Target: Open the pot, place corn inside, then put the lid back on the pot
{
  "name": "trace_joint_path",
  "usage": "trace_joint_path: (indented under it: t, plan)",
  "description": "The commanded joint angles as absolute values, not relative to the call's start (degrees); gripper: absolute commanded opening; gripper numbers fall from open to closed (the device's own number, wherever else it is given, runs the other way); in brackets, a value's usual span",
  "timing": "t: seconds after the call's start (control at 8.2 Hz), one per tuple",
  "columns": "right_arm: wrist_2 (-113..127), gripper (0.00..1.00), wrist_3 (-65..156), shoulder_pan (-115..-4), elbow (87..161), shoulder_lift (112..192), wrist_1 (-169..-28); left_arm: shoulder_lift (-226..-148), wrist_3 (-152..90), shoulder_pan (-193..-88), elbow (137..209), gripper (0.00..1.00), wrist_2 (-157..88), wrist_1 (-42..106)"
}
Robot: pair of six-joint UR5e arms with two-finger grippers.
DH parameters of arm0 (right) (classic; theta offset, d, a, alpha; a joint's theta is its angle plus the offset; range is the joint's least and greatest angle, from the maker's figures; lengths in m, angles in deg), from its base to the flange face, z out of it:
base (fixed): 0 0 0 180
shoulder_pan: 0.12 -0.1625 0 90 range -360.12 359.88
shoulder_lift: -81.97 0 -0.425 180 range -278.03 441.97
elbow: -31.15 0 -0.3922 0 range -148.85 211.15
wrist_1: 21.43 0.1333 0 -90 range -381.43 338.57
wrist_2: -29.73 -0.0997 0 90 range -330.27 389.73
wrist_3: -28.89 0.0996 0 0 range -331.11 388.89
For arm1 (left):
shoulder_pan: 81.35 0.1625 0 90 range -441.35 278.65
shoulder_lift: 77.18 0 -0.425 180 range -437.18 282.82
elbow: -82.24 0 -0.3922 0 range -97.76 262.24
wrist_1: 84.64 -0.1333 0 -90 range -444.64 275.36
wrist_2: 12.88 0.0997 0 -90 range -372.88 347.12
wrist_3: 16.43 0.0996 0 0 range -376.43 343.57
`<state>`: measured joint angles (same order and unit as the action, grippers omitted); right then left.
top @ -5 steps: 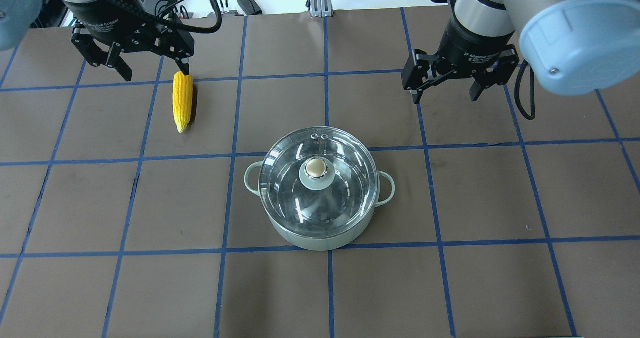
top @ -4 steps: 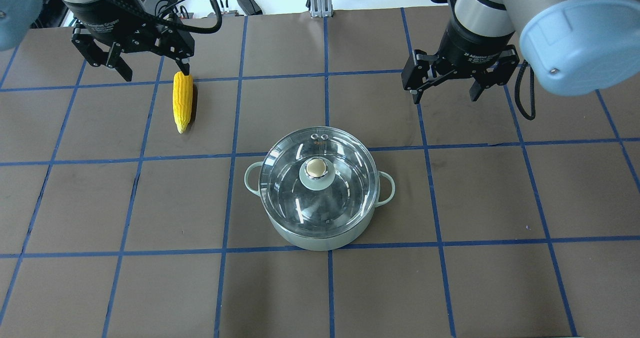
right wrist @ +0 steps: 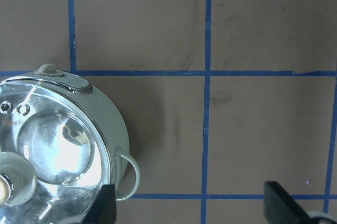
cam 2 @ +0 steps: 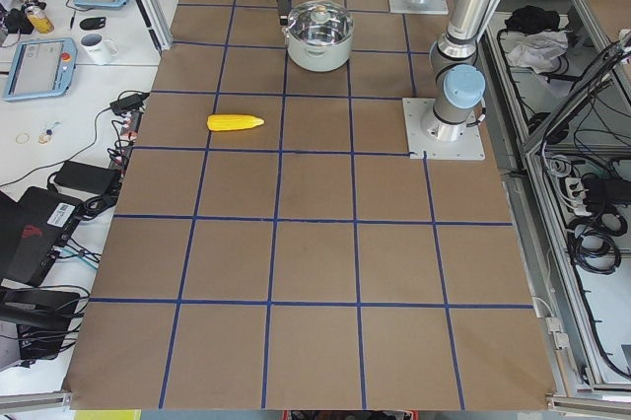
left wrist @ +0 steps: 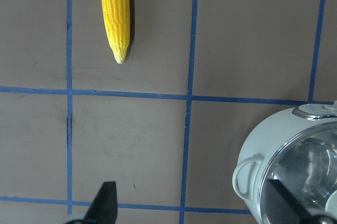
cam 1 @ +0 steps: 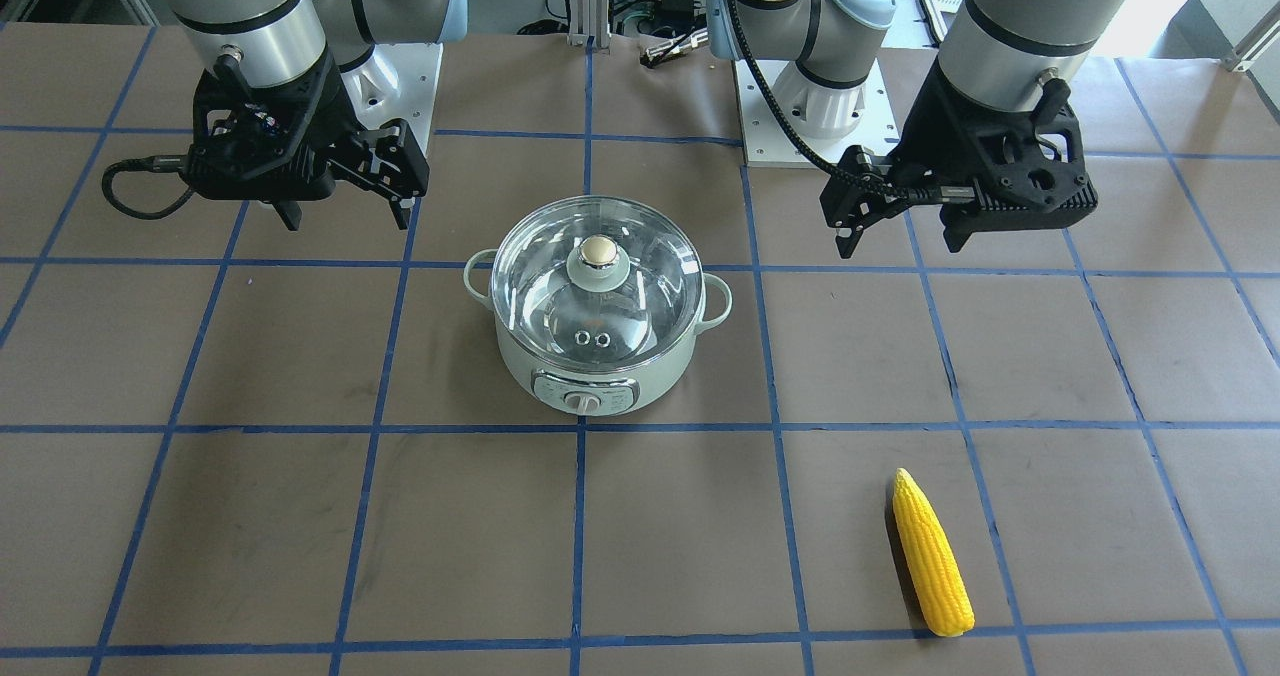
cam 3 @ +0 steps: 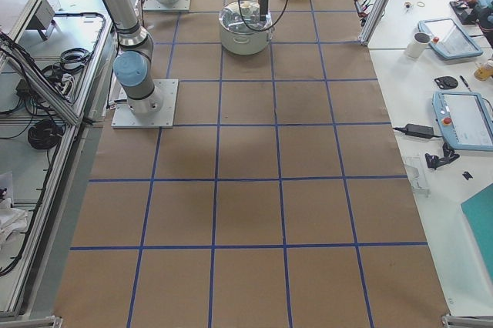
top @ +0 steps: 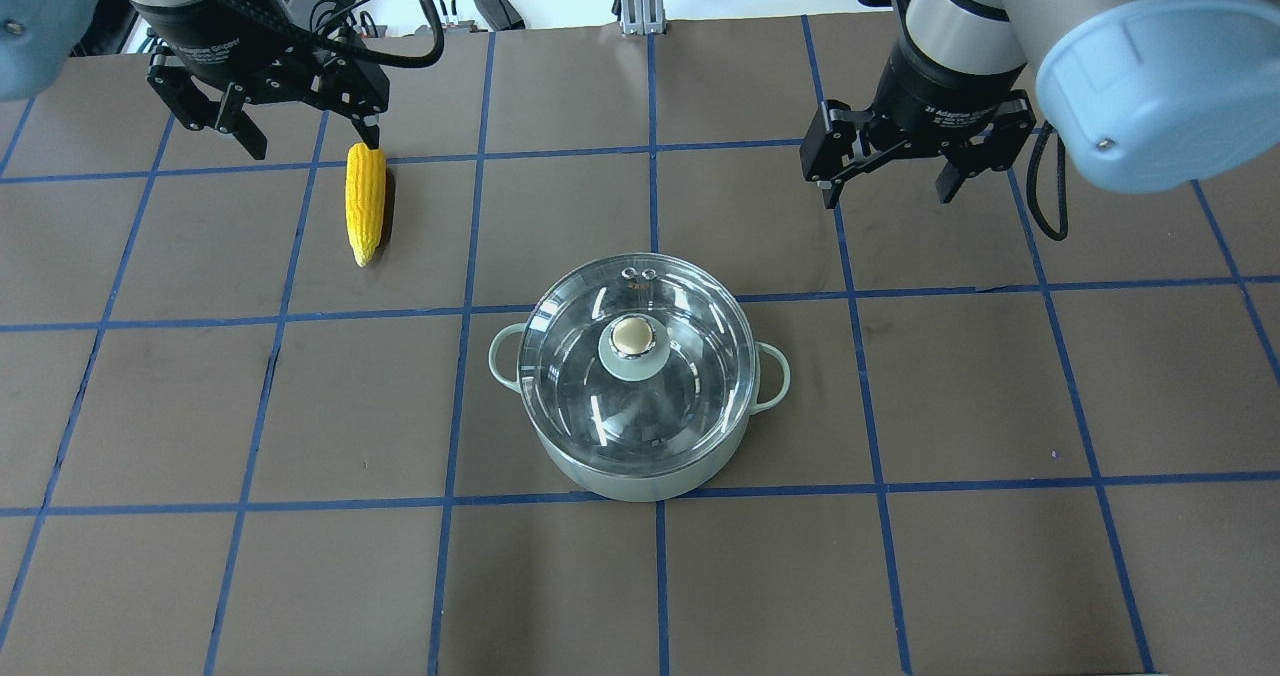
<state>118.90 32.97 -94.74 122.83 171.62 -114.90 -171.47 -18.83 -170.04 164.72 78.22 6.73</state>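
Observation:
The mint-green pot [top: 640,478] stands mid-table with the glass lid [top: 685,396] on it, and its front panel and dial show in the front view [cam 1: 588,396]. The yellow corn [top: 365,201] lies flat on the table to the pot's far left, its tip toward the pot's row. My left gripper [top: 313,148] hovers open and empty just beyond the corn's blunt end. My right gripper [top: 888,196] hovers open and empty beyond the pot, to its right. The left wrist view shows the corn [left wrist: 115,13] and the pot's edge [left wrist: 253,155].
The table [top: 200,406] is covered in brown paper with a blue tape grid. Cables and a power supply [top: 497,6] lie past the far edge. In the side views desks with tablets and cups stand beyond the table's far side.
The right gripper has barely moved in the overhead view. The left gripper has barely moved. Pot, lid and corn have not moved.

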Motion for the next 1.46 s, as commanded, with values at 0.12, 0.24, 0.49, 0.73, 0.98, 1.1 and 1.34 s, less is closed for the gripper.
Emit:
trace_joint_path:
  t: [0.12,0.24,0.49,0.73,0.98,1.1,1.34]
  plan:
    - [118.07,1.00,37.73,-98.18,122.91,170.31,-114.50,-178.57,-10.98,-165.84,165.03,1.00,77.91,-3.04]
    - [118.15,1.00,45.08,-104.04,122.83,167.78,-116.77,-182.87,-10.89,-164.42,165.12,1.00,77.65,-8.64]
    - [118.85,1.00,56.01,-115.04,122.82,161.72,-123.35,-187.98,-10.89,-162.39,165.12,1.00,77.82,-10.71]
    - [118.24,0.99,57.46,-117.88,123.78,159.84,-125.93,-194.92,-9.75,-161.16,164.77,1.00,77.91,-17.19]
    - [118.32,0.99,57.28,-117.98,124.31,159.05,-126.11,-201.69,-10.97,-161.06,164.68,1.00,77.91,-20.55]
    - [118.24,0.99,57.63,-117.98,124.41,158.79,-125.67,-203.02,-11.07,-161.06,165.03,1.00,77.82,-22.48]
    - [118.24,0.98,58.78,-117.98,124.41,157.65,-125.49,-205.22,-10.11,-161.06,164.68,1.00,77.91,-22.94]
